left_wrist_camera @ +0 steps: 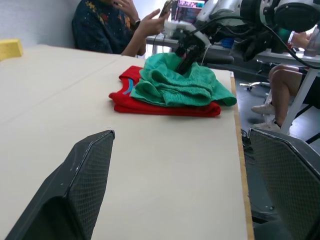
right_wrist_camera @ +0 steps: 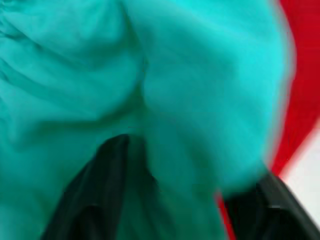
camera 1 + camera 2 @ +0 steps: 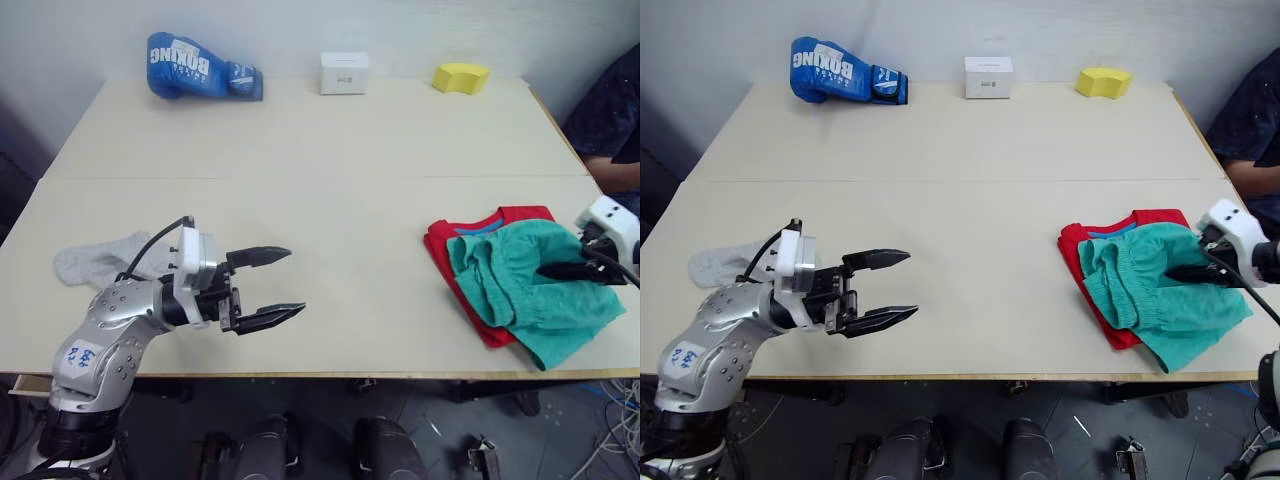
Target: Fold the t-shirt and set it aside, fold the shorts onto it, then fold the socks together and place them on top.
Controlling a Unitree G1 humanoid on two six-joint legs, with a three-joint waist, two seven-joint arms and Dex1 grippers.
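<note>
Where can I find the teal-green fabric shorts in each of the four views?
Left eye view: teal-green fabric shorts at right, near the table's front edge.
Right eye view: same place.
Left wrist view: upper centre.
Right wrist view: across most of the picture.
Shared landmark: the folded bright red t-shirt beneath them.

shorts (image 3: 525, 285) on t-shirt (image 3: 447, 243), right | socks (image 3: 100, 258) left, seemingly bunched

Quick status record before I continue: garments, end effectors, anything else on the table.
t-shirt: folded, near table's right edge
shorts: lying on the t-shirt, wrinkled
socks: on the table's left, beside the left arm
left end effector: open, empty, over bare table
right end effector: on the shorts, fingers spread with cloth between them
far edge: blue boxing glove, white box, yellow block
</note>
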